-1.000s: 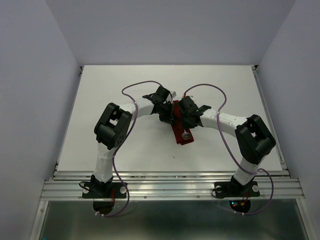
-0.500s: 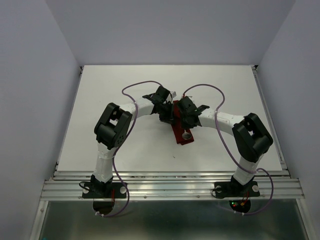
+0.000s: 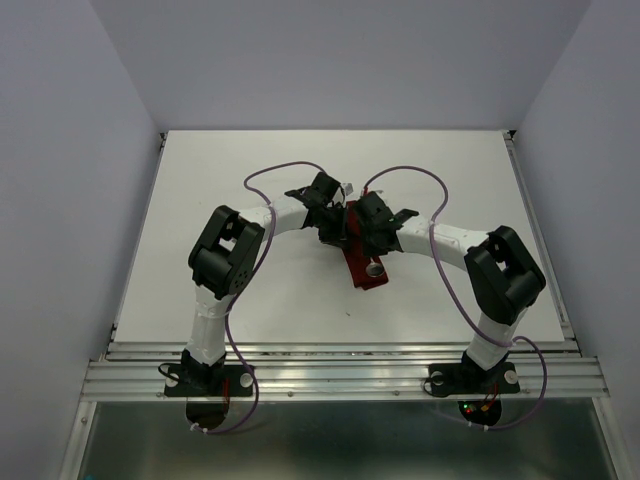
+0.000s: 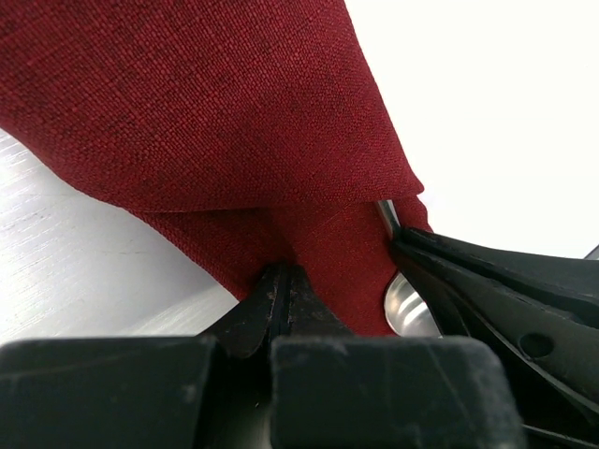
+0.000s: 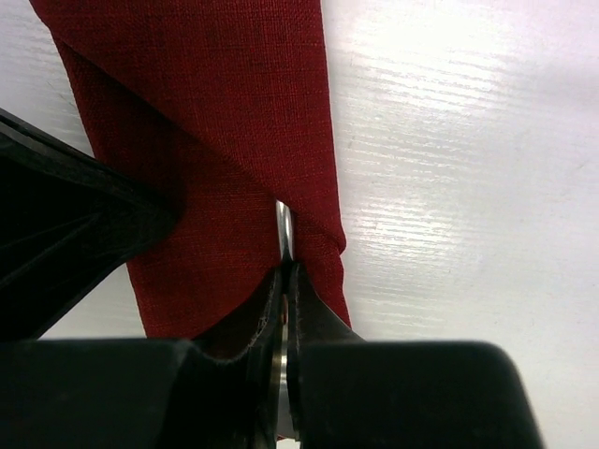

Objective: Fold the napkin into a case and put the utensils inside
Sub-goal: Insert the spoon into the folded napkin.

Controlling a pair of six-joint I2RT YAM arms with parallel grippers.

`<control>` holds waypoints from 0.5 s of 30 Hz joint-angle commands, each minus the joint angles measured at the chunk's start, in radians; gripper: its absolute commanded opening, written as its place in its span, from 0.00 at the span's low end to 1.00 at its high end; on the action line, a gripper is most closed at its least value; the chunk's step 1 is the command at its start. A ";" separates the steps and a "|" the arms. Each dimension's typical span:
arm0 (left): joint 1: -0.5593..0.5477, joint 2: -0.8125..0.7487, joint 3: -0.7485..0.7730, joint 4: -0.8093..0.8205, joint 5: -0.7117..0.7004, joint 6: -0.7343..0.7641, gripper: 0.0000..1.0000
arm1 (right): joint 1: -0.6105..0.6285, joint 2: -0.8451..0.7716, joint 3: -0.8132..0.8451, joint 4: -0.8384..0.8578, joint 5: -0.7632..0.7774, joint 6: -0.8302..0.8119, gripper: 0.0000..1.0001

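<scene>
The dark red napkin, folded into a narrow case (image 3: 366,280), lies at the table's middle. My left gripper (image 3: 338,238) sits at its left edge, and in the left wrist view it (image 4: 281,273) is shut on a fold of the cloth (image 4: 206,112). My right gripper (image 3: 368,243) sits on its right side, and in the right wrist view it (image 5: 284,271) is shut on a thin silver utensil (image 5: 284,229) whose far end goes under a cloth flap (image 5: 215,112). The spoon's round bowl (image 3: 373,268) shows on the case's near end, and also in the left wrist view (image 4: 404,304).
The white table (image 3: 200,220) has a metal rail (image 3: 340,370) along its near edge. Purple cables (image 3: 285,170) loop above both arms. The two grippers stand close together over the case. Plain walls stand on three sides.
The right arm's elbow and gripper have edged slightly left toward the case. The left arm and the cloth have stayed put.
</scene>
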 commanded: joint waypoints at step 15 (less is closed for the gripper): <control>-0.003 0.003 0.025 -0.018 0.014 0.027 0.00 | 0.008 0.000 0.052 0.015 0.058 -0.063 0.03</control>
